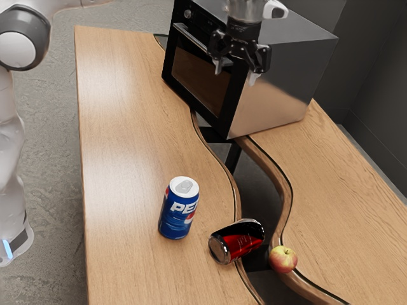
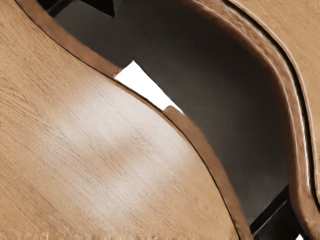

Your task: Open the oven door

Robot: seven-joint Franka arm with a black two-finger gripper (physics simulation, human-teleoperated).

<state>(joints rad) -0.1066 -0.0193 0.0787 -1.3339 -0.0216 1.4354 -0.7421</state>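
Apple well apart from oven. Gripper near oven, fingers spread, nothing grasped. Risk: misaligned approach misses handle, shoves oven.

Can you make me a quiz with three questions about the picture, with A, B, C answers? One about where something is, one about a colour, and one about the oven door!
1. Which is the apple closest to?
A) the red can
B) the Pepsi can
C) the oven door

2. What is the Pepsi can's main colour?
A) green
B) yellow
C) blue

3. How is the oven door?
A) hanging wide open
B) shut
C) lying on the table

Answers:
1: A, the red can lies on its side right by the apple.
2: C, blue covers most of its side.
3: B, the door sits flat against the oven's front.
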